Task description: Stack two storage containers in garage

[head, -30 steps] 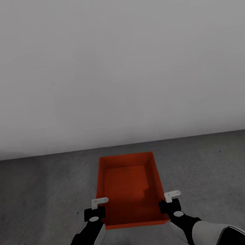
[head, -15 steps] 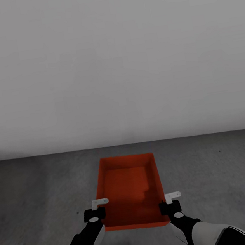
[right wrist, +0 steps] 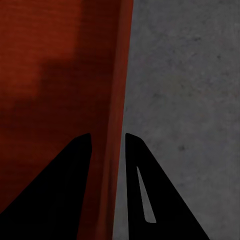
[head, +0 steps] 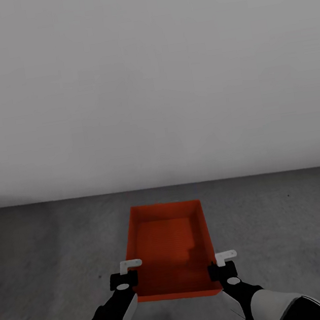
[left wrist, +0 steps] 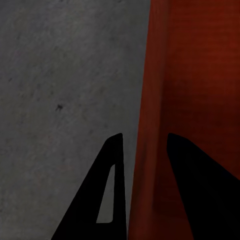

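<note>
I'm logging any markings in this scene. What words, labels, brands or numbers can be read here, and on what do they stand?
None: there is no readable text in these pictures.
The orange-red container has plain walls with no label, also where the left gripper and the right gripper straddle its side walls.
The wall is blank.
The concrete floor shows only mottling and small dark specks, no sign.

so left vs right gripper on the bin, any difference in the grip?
Left gripper pinches the storage container's left wall; right gripper pinches its right wall. The left sits slightly higher in the head view than the right. Both straddle a wall, one finger inside, one outside, above grey floor.
</note>
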### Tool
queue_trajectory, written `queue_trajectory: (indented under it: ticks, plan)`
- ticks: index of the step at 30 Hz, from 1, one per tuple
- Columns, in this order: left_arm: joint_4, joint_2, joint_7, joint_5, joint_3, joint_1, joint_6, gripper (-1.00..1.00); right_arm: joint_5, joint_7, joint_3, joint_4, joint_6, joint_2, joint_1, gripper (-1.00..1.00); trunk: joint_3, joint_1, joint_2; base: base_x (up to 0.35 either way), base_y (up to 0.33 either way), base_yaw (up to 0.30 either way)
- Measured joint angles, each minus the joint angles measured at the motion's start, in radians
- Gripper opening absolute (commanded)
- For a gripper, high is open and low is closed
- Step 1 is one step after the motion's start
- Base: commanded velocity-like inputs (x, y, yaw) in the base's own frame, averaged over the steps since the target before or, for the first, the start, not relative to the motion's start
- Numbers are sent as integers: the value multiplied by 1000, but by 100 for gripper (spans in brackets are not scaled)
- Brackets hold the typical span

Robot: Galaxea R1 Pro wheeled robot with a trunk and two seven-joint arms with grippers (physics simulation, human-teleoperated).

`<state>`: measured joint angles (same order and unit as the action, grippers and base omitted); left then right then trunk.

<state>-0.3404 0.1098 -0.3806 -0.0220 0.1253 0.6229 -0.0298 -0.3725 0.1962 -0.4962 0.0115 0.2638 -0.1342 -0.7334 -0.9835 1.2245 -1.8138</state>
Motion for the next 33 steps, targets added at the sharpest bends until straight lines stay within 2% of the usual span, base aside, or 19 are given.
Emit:
queue_trajectory:
  ticks: [2, 3, 4, 14, 33]
  plan:
    - [0, 0, 0, 1, -1, 0, 0, -100, 10, 0, 10, 0, 0, 0, 0, -100, -6, 8, -14, 0, 0, 0]
    - [0, -2, -1, -10, 2, -1, 0, -100, -171, 0, -171, -6, -10, -1, 0, -100, -9, 11, -21, 0, 0, 0]
    - [0, -2, -1, -9, 3, -1, -1, -100, -179, 0, -178, -1, -6, -2, 0, -100, -13, 15, -28, 0, 0, 0]
    - [0, -2, -1, -7, 3, -1, 0, -100, -178, 0, -175, 2, -1, -3, 0, -100, -46, 54, -98, 0, 0, 0]
    - [-1, -1, -1, -6, 3, -1, 0, -100, -178, -1, -174, 2, 0, -3, 0, -100, -131, 127, -231, 0, 0, 0]
